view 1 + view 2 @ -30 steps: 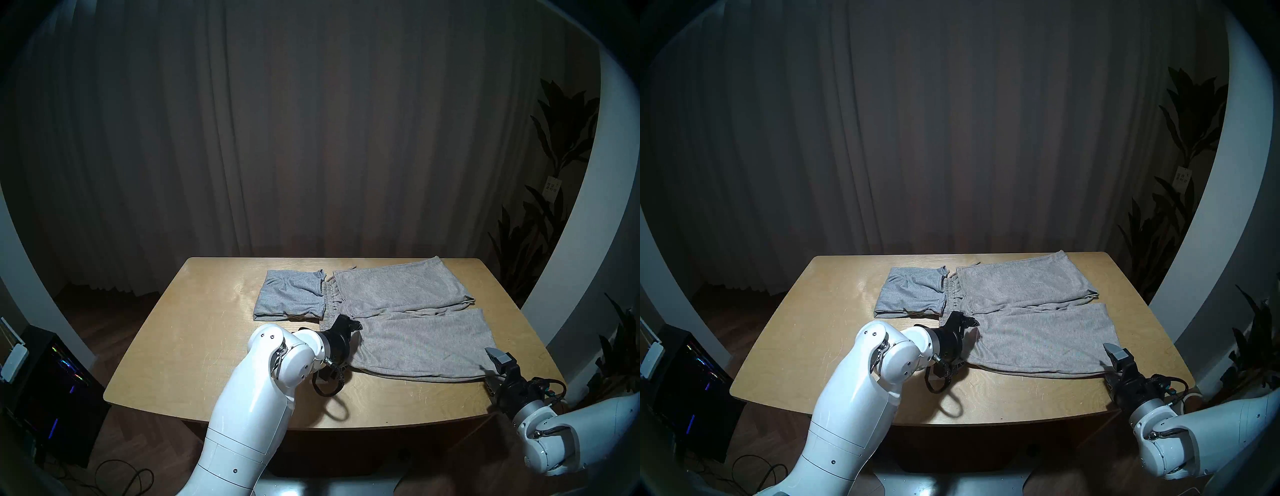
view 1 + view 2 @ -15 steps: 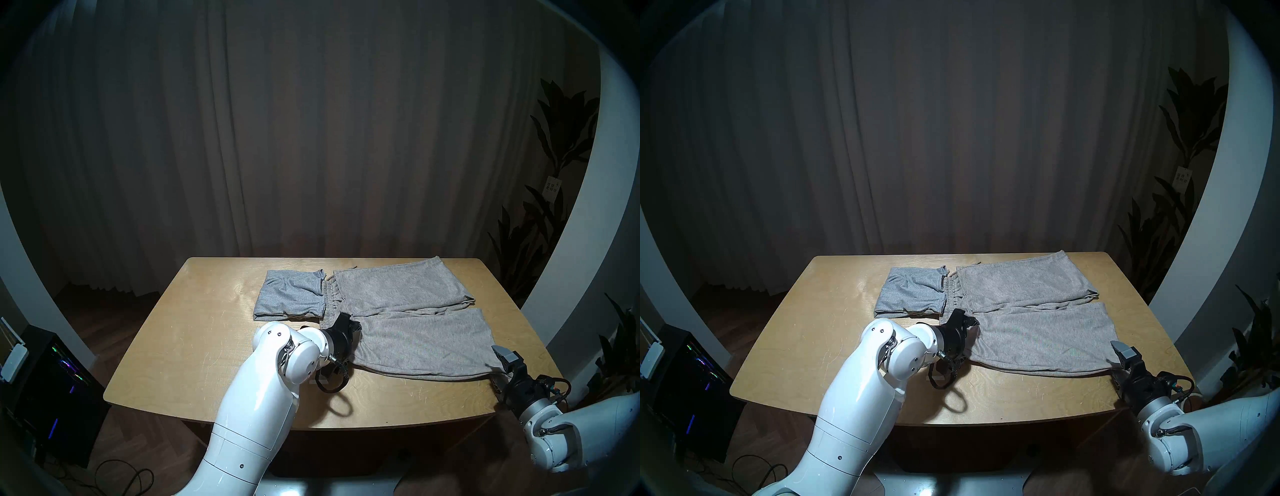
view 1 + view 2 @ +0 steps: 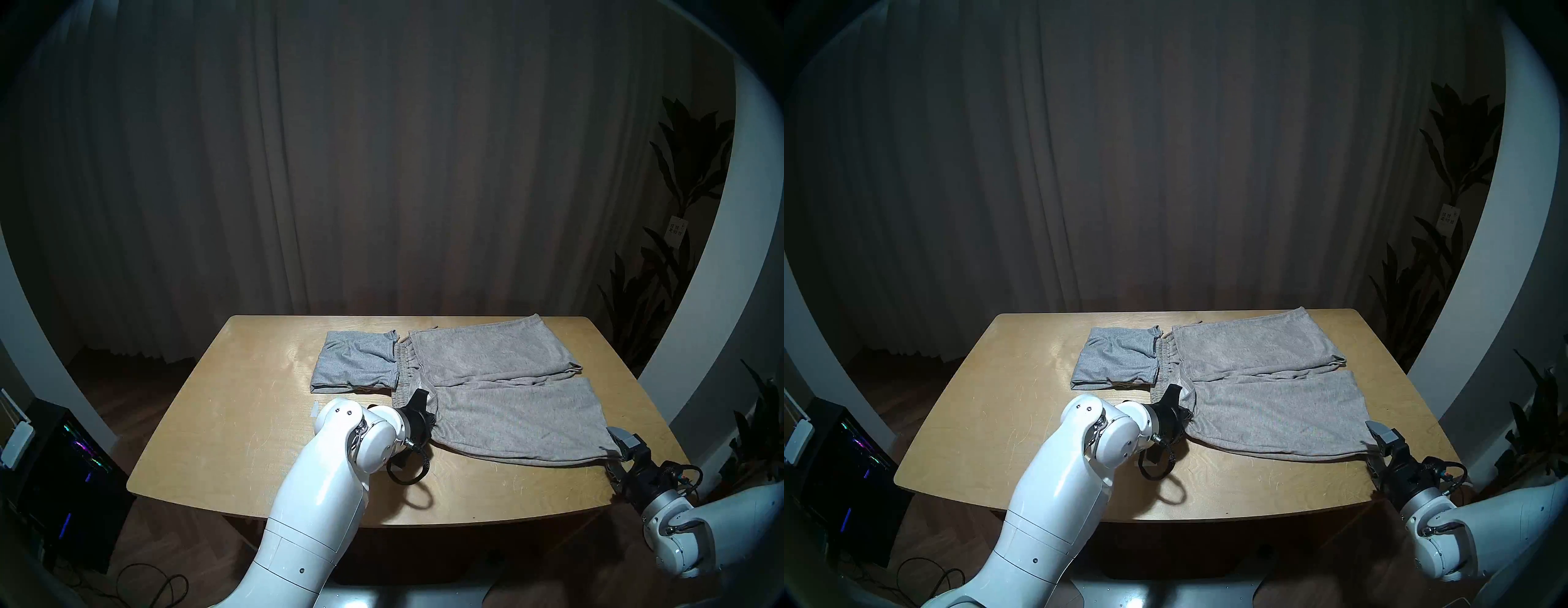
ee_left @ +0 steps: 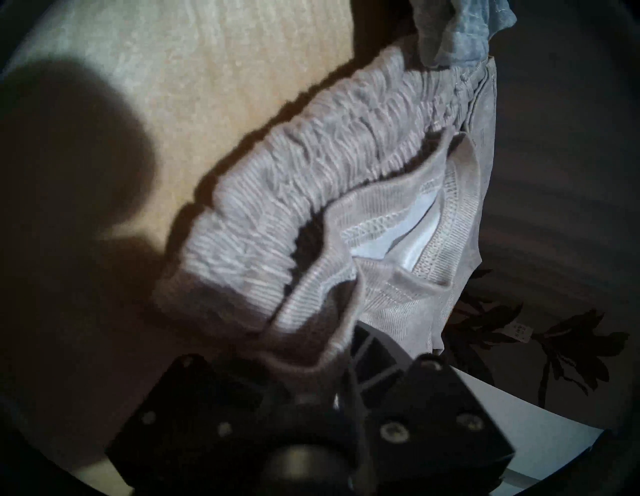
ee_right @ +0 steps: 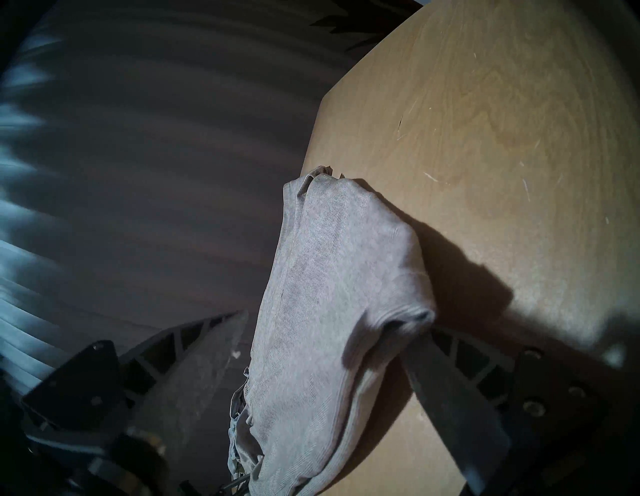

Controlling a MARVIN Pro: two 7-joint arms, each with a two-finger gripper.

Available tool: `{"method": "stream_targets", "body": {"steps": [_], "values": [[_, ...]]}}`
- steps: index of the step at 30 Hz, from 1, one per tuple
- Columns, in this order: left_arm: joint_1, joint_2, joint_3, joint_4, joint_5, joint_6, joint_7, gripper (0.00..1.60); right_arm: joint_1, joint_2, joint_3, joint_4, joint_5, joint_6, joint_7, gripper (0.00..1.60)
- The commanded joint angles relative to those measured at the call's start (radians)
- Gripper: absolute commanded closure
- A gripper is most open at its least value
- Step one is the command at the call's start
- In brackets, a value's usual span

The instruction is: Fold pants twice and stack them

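The smaller light grey pants [image 3: 354, 363] lie folded at the table's back middle. To their right the larger beige-grey pants [image 3: 509, 416] lie spread out, waistband to the left and both legs pointing right. My left gripper [image 3: 422, 403] is shut on the near corner of their waistband [image 4: 277, 221], which bunches up over one finger [image 4: 377, 350]. At the near leg's hem corner [image 5: 346, 277] my right gripper [image 3: 617, 450] is open, one finger [image 5: 194, 346] on each side of the cloth and both clear of it.
The wooden table [image 3: 237, 424] has rounded edges. A small strip of tape [image 3: 315, 409] lies beside my left arm. A dark curtain hangs behind. Plants [image 3: 679, 170] stand at the right, and a computer tower [image 3: 63, 467] sits on the floor at the left.
My left gripper has closed on the waistband corner and gathered the cloth. My right gripper has slid a little to the right at the hem corner, its fingers slightly closer together.
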Motion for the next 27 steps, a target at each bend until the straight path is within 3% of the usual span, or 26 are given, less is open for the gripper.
{"method": "stream_targets", "body": {"steps": [1,6,7,9,13,16,18,19,23,27], "values": [[-0.006,0.005,0.007,0.0,0.015,-0.016,0.001,0.87,-0.008,0.003,0.012,0.015,-0.001,0.039,0.015,0.03],[-0.004,0.008,0.018,-0.002,0.024,-0.029,-0.001,0.91,-0.01,0.003,0.021,0.025,-0.001,0.073,0.027,0.19],[-0.004,0.008,0.019,-0.002,0.025,-0.03,-0.001,0.92,-0.01,0.003,0.022,0.027,-0.001,0.078,0.028,0.37],[-0.003,0.01,0.023,-0.002,0.028,-0.035,-0.002,0.93,-0.012,0.003,0.024,0.031,-0.001,0.091,0.031,0.56],[-0.003,0.013,0.031,-0.005,0.033,-0.045,-0.005,1.0,-0.017,0.003,0.028,0.04,-0.001,0.119,0.037,0.77],[-0.003,0.014,0.037,-0.009,0.037,-0.052,-0.008,1.05,-0.02,0.003,0.031,0.043,-0.001,0.14,0.042,0.59],[-0.003,0.016,0.042,-0.011,0.04,-0.057,-0.009,1.05,-0.022,0.004,0.034,0.044,-0.001,0.153,0.045,0.28],[-0.003,0.016,0.044,-0.012,0.041,-0.059,-0.009,1.05,-0.022,0.004,0.035,0.044,-0.001,0.158,0.045,0.25],[-0.002,0.02,0.053,-0.018,0.047,-0.07,-0.011,1.07,-0.025,0.004,0.04,0.046,-0.001,0.182,0.05,0.77],[0.0,0.023,0.061,-0.022,0.054,-0.082,-0.012,1.09,-0.03,0.004,0.044,0.046,-0.001,0.208,0.055,0.87]]}}
